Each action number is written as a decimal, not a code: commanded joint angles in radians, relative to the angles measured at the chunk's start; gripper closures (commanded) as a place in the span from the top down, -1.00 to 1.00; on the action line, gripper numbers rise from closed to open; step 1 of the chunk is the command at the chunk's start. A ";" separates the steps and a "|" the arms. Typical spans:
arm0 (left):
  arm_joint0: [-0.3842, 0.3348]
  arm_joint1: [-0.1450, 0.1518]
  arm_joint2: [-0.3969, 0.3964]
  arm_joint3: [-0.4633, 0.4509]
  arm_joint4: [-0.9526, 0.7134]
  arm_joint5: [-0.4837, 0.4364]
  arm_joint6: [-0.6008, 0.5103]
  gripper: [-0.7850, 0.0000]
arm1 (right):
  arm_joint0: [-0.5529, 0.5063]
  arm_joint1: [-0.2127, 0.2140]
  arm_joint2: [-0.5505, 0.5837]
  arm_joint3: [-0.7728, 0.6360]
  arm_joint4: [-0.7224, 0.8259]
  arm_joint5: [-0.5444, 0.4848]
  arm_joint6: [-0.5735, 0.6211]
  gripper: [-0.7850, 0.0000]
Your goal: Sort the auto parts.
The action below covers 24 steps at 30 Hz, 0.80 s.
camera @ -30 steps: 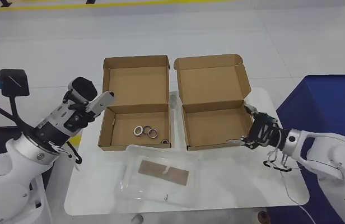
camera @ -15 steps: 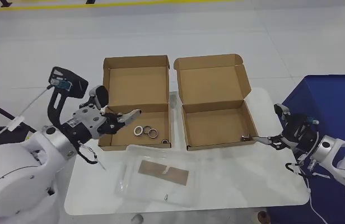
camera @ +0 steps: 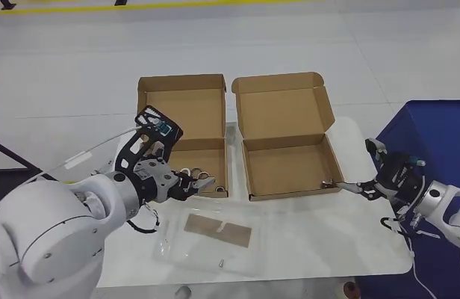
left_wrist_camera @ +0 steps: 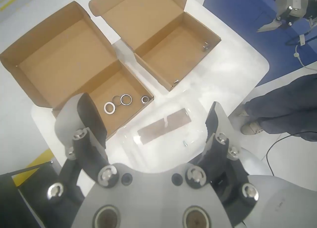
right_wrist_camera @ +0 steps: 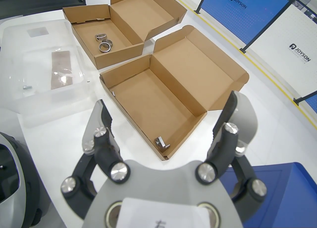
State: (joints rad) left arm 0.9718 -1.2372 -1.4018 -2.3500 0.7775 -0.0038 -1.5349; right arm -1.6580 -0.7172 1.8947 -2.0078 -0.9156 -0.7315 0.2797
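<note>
Blue partition panel (right_wrist_camera: 237, 1): dark logo and a one-word brand mark, upper right of the right wrist view.
White partition panel (right_wrist_camera: 299, 52): same mark in dark print, right edge.
Wrist label (right_wrist_camera: 158, 217): one dark character, cut off at the bottom edge.

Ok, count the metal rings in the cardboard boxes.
4, all in one box: a flat ring, a dark ring beside it, a bright ring next along, a small ring in the corner toward the other box. Part of its floor is covered; more may hide.
</note>
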 commanded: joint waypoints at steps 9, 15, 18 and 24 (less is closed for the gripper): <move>0.010 0.001 0.000 0.000 0.010 0.004 0.019 1.00 | 0.000 0.000 0.000 0.000 0.000 0.000 0.000 1.00; 0.051 0.020 0.121 0.000 0.103 0.109 -0.001 1.00 | 0.000 0.000 0.000 0.000 0.000 0.000 0.000 1.00; 0.063 0.038 0.224 0.000 0.159 0.194 -0.001 1.00 | 0.000 0.000 0.000 0.000 0.000 0.000 0.000 1.00; 0.114 0.084 0.346 0.000 0.189 0.288 -0.001 1.00 | 0.000 0.000 0.000 0.000 0.000 0.000 0.000 1.00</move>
State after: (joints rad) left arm 1.0667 -1.1613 -1.0588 -2.3500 0.9914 0.2981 -1.5359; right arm -1.6580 -0.7172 1.8947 -2.0078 -0.9156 -0.7315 0.2797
